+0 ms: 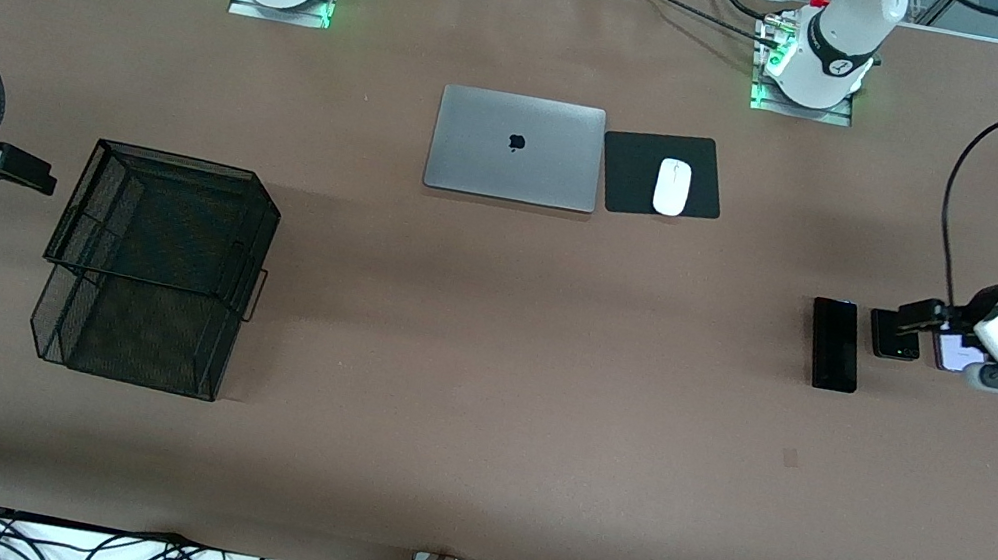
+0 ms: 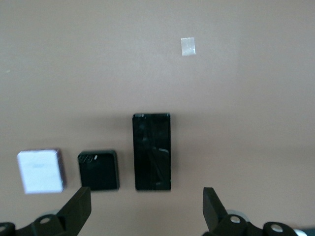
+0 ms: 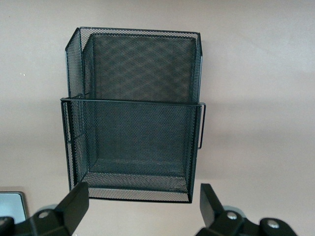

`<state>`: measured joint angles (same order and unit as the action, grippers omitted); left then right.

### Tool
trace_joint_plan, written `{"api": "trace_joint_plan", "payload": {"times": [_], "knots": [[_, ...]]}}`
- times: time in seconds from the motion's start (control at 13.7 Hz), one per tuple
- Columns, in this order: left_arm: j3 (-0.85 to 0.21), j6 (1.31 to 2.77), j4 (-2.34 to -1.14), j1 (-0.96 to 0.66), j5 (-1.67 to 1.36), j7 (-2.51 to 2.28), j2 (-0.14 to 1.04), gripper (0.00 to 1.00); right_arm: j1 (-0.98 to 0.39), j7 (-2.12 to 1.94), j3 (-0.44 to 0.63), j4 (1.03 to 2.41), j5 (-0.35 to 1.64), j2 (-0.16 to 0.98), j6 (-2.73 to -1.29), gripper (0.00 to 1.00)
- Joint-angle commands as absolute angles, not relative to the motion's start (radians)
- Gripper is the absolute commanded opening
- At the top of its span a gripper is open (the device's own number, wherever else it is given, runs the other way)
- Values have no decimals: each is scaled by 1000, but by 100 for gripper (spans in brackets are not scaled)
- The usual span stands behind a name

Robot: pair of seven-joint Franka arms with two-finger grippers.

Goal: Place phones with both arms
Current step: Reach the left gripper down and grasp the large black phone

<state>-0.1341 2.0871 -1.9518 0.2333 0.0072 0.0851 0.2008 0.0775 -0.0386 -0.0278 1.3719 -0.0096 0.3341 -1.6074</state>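
Note:
Three phones lie in a row near the left arm's end of the table: a long black slab (image 1: 834,343), a small squarish black one (image 1: 893,334) and a pale lavender-white one (image 1: 953,351), which the left hand partly hides. My left gripper (image 1: 909,316) hangs well above the two small phones, open and empty. In the left wrist view the long slab (image 2: 152,151), the small black phone (image 2: 99,170) and the pale phone (image 2: 41,170) lie just past my left gripper (image 2: 146,209). My right gripper (image 1: 39,178) is open and empty beside a black mesh basket (image 1: 164,224).
The mesh basket (image 3: 133,118) has two open compartments and fills the right wrist view ahead of my right gripper (image 3: 142,206). A closed silver laptop (image 1: 516,148) and a white mouse (image 1: 672,187) on a black pad (image 1: 629,170) lie near the arm bases.

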Motion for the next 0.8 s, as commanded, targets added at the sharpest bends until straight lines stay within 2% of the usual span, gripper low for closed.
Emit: {"api": "trace_joint_plan", "payload": {"times": [0.0,0.29,0.73], "knots": [[-137,2291,-2080,238,12,106,230,100,83,-34,-37,1367,-5,333,-1615,100],[-135,2573,-2199,250,21,106,319,100,83,-35,-37,1367,-5,336,-1615,100],[-135,2772,-2270,272,48,106,408,100,83,-37,-35,1367,-5,336,-1621,100]]}}
